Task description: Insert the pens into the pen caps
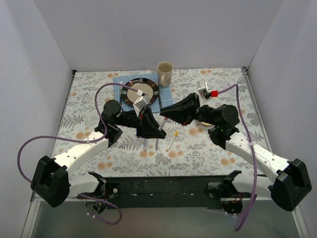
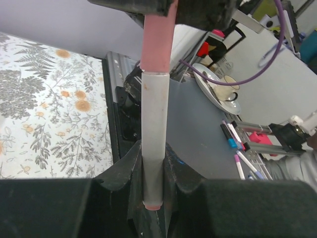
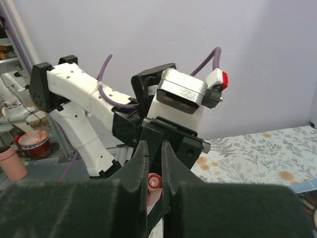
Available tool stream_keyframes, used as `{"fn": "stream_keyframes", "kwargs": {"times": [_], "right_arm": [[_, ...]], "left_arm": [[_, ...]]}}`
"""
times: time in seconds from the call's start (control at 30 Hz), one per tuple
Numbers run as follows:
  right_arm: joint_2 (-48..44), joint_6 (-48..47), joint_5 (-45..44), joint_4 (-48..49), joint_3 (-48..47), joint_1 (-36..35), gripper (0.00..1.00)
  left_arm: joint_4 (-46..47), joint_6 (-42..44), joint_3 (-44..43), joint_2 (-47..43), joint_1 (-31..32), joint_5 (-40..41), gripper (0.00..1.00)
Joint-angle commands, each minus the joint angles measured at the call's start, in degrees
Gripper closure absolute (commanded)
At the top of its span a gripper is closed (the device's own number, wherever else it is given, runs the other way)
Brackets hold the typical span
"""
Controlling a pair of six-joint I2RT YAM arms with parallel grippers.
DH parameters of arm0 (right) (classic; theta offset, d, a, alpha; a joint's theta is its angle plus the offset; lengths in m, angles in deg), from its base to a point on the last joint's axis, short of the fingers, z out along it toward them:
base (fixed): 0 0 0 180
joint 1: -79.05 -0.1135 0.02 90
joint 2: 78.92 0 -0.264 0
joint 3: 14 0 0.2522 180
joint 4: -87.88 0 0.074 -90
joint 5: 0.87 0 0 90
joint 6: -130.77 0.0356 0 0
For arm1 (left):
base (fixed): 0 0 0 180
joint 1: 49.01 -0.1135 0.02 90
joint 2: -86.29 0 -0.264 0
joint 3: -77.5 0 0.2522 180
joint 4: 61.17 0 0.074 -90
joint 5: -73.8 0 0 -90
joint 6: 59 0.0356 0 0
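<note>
Both arms lean in over the table (image 1: 84, 94), the left arm (image 1: 84, 148) reaching toward 1 o'clock and the right arm (image 1: 245, 144) toward 10. The left gripper (image 2: 152, 171) is pinching the grey pen (image 2: 153, 124). The barrel runs 6 to 12 in its wrist view, and its top end meets the pink cap (image 2: 157, 39). The right gripper (image 3: 154, 166) is clamped on that cap (seen end-on there). From the top view the joint shows between the black fingers.

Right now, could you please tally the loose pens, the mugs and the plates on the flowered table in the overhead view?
Pens: 3
Mugs: 1
Plates: 1
Total: 5
</note>
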Motion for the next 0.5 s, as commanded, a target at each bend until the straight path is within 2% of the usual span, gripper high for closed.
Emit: {"fn": "stream_keyframes", "kwargs": {"times": [0.0,0.13,0.3,0.47], "right_arm": [[2.6,4.7,17.8,-2.1,5.0,-2.5,0.99],[3.1,6.5,17.7,-3.2,5.3,-2.5,0.99],[5.1,15.3,13.9,8.2,9.4,-3.1,0.99],[5.8,13.2,7.7,5.8,10.7,-5.8,0.99]], "left_arm": [[9.6,-1.9,-8.1,-0.1,-0.5,4.6,1.0],[11.3,-0.1,-6.8,-0.5,-0.5,4.9,1.0],[11.1,3.6,-5.4,-1.1,-0.5,9.7,1.0],[7.7,7.0,-7.4,0.0,-0.5,14.8,1.0]]}}
